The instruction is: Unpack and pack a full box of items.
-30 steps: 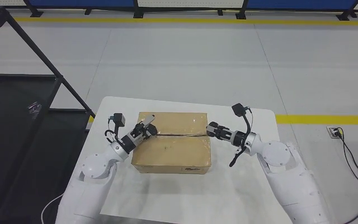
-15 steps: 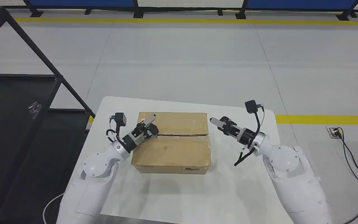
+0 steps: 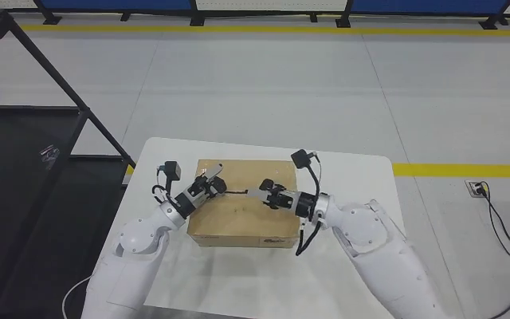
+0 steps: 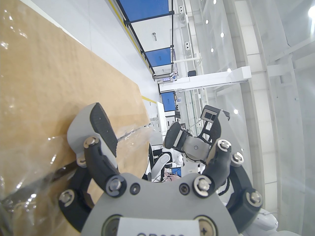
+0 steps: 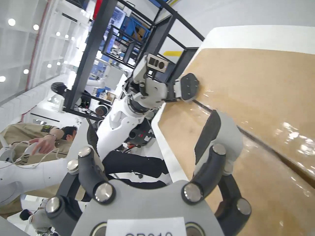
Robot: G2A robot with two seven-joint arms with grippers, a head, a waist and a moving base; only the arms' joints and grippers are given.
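While its flaps lie shut, you see the brown cardboard box (image 3: 247,219) standing mid-desk (image 3: 239,271), its contents hidden. Glossy clear tape (image 5: 283,133) covers the centre seam (image 3: 239,194). The left gripper (image 3: 217,180) sits at the seam's left end, jaws spread. The right gripper (image 3: 261,191) hovers over the seam's middle, jaws likewise spread, pinching nothing.

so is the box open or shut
Shut: the top flaps of the box lie flat, meeting at a seam under glossy clear tape.
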